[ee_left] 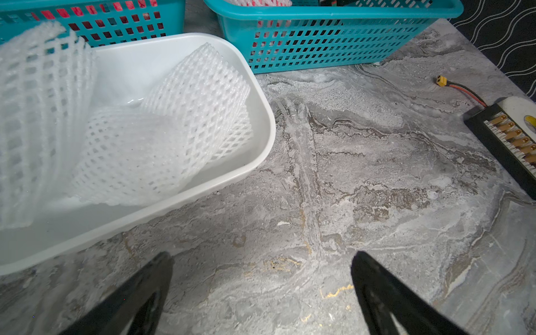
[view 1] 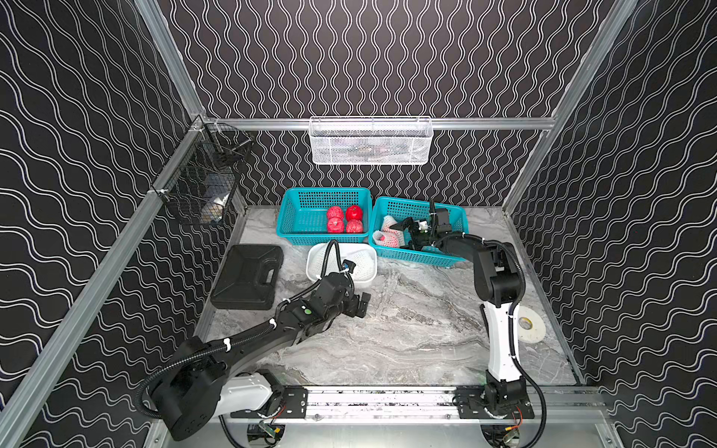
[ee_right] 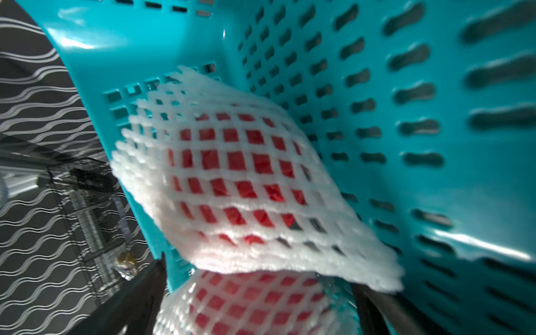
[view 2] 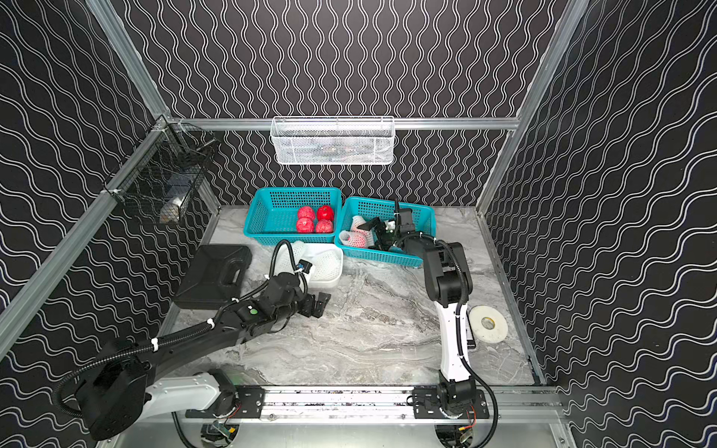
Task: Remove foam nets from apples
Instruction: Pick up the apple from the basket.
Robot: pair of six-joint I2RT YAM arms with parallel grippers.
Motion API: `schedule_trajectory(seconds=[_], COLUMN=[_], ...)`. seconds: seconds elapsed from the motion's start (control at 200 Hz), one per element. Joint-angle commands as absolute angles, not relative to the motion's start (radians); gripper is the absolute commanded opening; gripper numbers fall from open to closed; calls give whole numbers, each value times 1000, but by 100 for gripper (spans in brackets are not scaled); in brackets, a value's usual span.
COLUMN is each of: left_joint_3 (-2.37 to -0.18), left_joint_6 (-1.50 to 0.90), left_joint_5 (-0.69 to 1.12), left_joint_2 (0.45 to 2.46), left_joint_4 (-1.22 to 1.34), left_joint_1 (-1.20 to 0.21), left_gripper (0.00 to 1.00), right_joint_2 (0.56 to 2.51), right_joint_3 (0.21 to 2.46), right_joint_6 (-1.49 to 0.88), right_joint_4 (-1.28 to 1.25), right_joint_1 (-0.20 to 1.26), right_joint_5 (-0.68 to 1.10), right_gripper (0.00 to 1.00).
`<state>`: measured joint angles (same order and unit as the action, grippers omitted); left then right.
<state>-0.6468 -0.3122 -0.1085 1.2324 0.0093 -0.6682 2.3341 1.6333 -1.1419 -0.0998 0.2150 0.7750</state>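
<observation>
We see two netted apples (view 1: 389,237) in the right teal basket (view 1: 419,256) — the right tool (ee_right: 258,278), spread wide, perhaps touches them. Bare apples (view 1: 345,219) sit in the left teal basket (view 1: 302,217); empty foam nets (ee_left: 162,130) lie in the white tub (ee_left: 266,121); the left tool (ee_left: 262,256) gapes above the table (ee_left: 377,174).

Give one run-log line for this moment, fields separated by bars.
left gripper: jaws open, near white tub | right gripper: jaws open, in right teal basket at netted apples | left teal basket: four bare apples

No legible text anywhere.
</observation>
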Motion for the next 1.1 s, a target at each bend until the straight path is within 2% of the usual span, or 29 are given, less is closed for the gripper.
schedule_trajectory(seconds=[0.0,0.135,0.285,0.586,0.791,0.906,1.096], left_joint_3=[-647,-646,-639,-646,-657,-657,-666], left_joint_6=[-313,-310,-308,-308,-302,-299,-298], left_joint_5=[-121,-127,-133,-130,-132,-135,-120], left_joint_2=[1235,1227,1223,1235,1242,1244,1265], left_joint_4=[41,34,29,33,18,23,24], left_joint_1=[-669,-668,-669,-668,-669,-669,-667], left_gripper=[99,99,99,99,99,99,99], right_joint_2=[2358,2375,2349,2330,2316,2326,2355], right_joint_3=[1626,1621,1594,1555,1567,1567,1580], right_joint_6=[-1270,-1314,-1300,-1350,-1367,-1397,-1318], right_joint_4=[-236,-288,-302,-428,-431,-461,-366], right_joint_1=[219,223,223,224,227,227,236], right_joint_5=[782,795,778,807,825,841,824], right_gripper=[100,100,95,79,89,90,92])
